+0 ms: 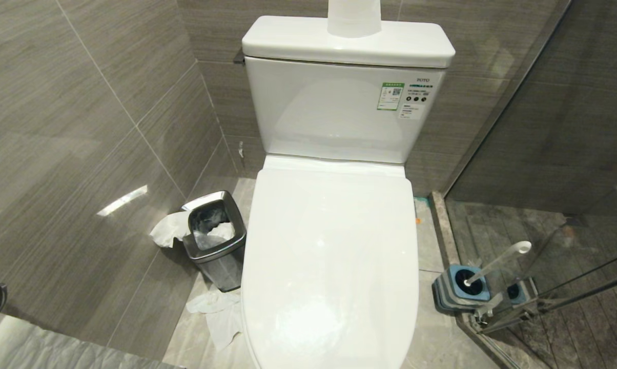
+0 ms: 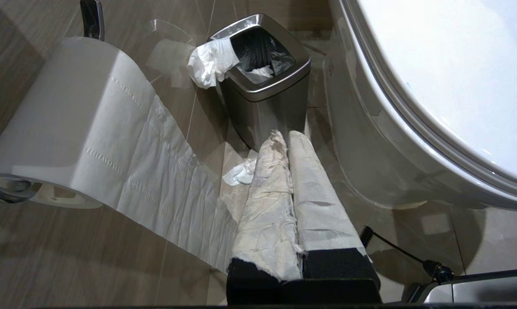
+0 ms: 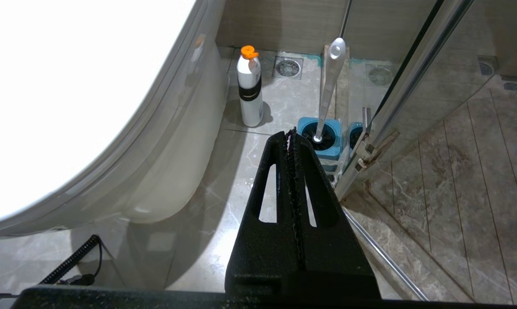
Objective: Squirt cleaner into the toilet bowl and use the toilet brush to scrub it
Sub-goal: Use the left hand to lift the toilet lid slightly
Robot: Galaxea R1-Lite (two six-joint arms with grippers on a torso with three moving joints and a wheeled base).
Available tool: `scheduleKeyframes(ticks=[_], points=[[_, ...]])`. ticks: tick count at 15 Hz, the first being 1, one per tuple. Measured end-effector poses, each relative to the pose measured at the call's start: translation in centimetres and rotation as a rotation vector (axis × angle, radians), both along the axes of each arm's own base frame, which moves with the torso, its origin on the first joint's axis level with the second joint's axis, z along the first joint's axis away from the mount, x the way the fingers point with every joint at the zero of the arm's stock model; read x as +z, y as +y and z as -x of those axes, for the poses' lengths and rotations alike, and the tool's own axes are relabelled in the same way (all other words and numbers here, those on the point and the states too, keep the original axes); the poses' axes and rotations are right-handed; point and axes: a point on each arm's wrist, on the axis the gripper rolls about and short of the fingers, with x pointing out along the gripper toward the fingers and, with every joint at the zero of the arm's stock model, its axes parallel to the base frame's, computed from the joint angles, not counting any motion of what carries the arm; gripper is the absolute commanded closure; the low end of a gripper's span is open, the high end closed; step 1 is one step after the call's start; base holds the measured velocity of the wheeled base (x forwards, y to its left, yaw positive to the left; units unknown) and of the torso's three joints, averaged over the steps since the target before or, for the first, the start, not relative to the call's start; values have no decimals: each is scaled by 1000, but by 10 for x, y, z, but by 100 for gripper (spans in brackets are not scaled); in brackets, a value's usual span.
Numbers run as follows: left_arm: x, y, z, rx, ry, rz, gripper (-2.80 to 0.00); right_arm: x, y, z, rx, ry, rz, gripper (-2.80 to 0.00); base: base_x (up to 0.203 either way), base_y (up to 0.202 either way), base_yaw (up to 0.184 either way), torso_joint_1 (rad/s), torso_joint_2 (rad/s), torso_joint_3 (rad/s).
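Observation:
The white toilet lid is down, so the toilet bowl is hidden beneath it. To its right, by the glass, the toilet brush stands slanted in its blue-and-grey holder. No cleaner liquid shows. A white bottle with an orange cap stands on the floor beside the toilet base. My right gripper is shut and empty, hanging over the floor short of the brush holder. My left gripper, with its fingers wrapped in white, is shut and empty near the bin. Neither arm shows in the head view.
A steel waste bin with tissue sits left of the toilet, and crumpled paper lies on the floor. A toilet-paper roll hangs on the left wall. A glass shower partition closes off the right. The tank stands behind.

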Motion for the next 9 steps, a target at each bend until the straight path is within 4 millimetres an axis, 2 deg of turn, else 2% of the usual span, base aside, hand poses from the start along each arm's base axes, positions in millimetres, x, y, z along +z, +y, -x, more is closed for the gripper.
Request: scheduleKeyframes(ticks=[3, 9], points=[[4, 0, 1, -9, -11, -9, 0, 0, 0, 0, 0, 0, 0, 0, 0, 0, 0, 0, 0, 0], [44, -3, 19, -122, -60, -98, 0, 0, 0, 0, 0, 0, 0, 0, 0, 0, 0, 0, 0, 0]])
